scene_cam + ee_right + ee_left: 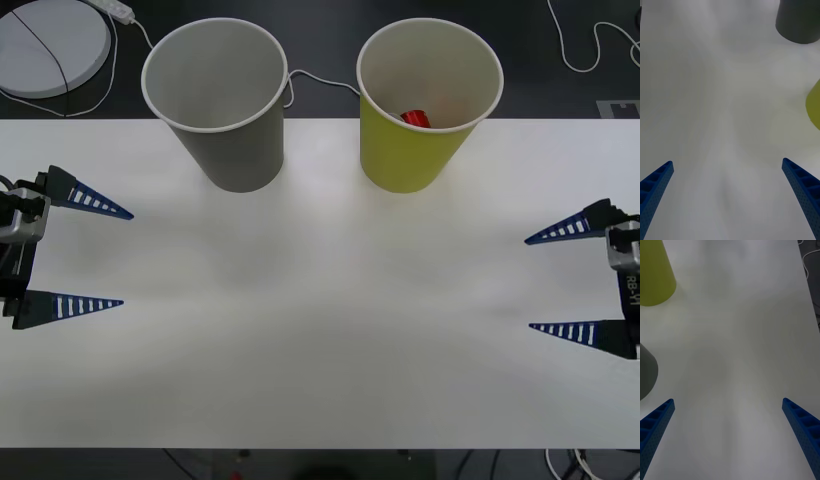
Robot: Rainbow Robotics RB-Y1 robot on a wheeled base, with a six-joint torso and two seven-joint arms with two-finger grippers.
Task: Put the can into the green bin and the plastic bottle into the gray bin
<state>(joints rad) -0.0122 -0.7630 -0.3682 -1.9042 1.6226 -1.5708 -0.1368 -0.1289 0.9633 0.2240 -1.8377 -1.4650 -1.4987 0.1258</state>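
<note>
Currently noted: can (415, 118) inside green bin (410, 160); gray bin (235, 150) just beside; left claw (122, 258) and right claw (530, 283) wide, unloaded, flanking above counter (320, 330).

A white desk (320, 340) spreads out in front of both hands, its bare top running between them. Beyond its far edge, past the left hand (95, 255), a round pale disc (50, 45) lies on the dark floor with a dark line across it. A white cable (320, 80) trails along the floor behind the desk. Past the right hand (560, 285), another white cable (590, 40) loops on the floor.
</note>
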